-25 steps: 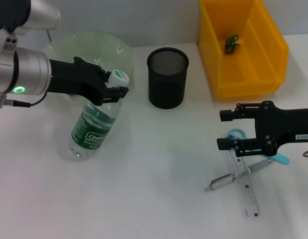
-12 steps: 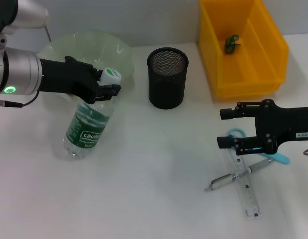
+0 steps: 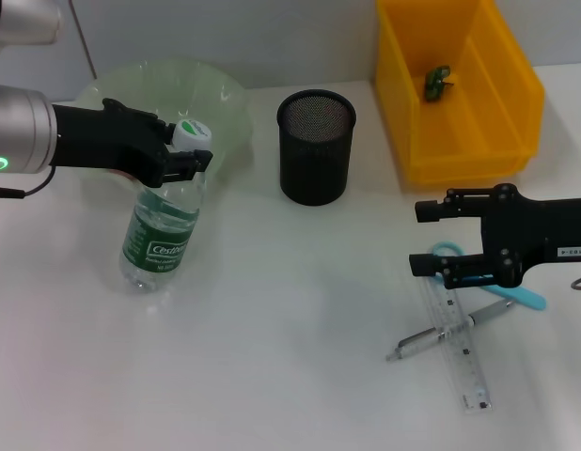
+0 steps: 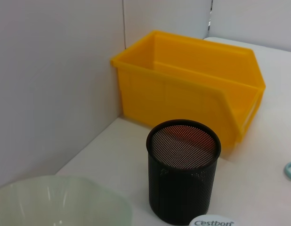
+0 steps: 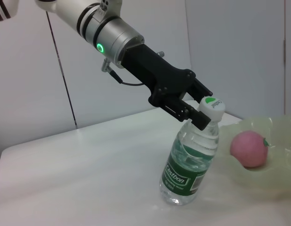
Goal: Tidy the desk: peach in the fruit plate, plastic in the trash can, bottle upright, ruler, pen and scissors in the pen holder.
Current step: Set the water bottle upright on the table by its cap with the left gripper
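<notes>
A clear water bottle [image 3: 159, 235] with a green label stands on its base and leans slightly. My left gripper [image 3: 182, 156] is shut on its neck, just under the white cap; the same grip on the bottle [image 5: 190, 165] shows in the right wrist view. The pink peach [image 5: 249, 149] lies in the pale green fruit plate [image 3: 211, 94] behind the bottle. My right gripper [image 3: 424, 241] hangs open just above the blue-handled scissors [image 3: 447, 251]. The clear ruler [image 3: 457, 349] and the silver pen [image 3: 441, 334] lie crossed on the table beside them.
The black mesh pen holder [image 3: 316, 146] stands at the middle back. Right of it, the yellow bin [image 3: 455, 155] holds a small green scrap [image 3: 436, 82]. A wall runs close behind the table.
My left gripper has moved left with the bottle's neck in it, and the bottle has tipped closer to upright. The right arm has not moved.
</notes>
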You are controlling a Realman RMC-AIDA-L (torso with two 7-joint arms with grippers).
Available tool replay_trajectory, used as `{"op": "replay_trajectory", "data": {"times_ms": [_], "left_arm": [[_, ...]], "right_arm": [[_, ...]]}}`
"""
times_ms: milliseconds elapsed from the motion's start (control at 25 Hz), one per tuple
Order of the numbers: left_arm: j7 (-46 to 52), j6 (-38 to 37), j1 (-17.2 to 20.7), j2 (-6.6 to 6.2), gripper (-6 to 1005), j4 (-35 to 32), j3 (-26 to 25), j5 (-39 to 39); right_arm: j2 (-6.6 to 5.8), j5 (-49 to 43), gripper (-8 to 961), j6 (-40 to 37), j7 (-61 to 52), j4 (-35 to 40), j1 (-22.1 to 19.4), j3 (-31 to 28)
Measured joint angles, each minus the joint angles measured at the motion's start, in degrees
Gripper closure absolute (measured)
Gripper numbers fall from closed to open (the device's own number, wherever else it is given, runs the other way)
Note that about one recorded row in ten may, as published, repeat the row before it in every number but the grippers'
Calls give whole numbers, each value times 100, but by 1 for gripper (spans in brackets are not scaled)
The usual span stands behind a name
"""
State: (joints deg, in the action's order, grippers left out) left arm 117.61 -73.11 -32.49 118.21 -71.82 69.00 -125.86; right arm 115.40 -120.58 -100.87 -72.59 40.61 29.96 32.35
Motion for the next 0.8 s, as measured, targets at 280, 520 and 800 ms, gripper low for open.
{"op": "replay_trajectory", "data": {"times_ms": [280,520,800], "left_arm": [[-1,-41,7,0,558,-1,-78,4],[-4,-46,7,0,556,-47,-125,15],[-77,-93,6,0,553,-52,-203,137]], "right_arm": [[9,0,218,31,-1,0,9,-1],[9,0,218,33,-3,0,20,0],[9,0,218,32,-11,1,30,-9]]}}
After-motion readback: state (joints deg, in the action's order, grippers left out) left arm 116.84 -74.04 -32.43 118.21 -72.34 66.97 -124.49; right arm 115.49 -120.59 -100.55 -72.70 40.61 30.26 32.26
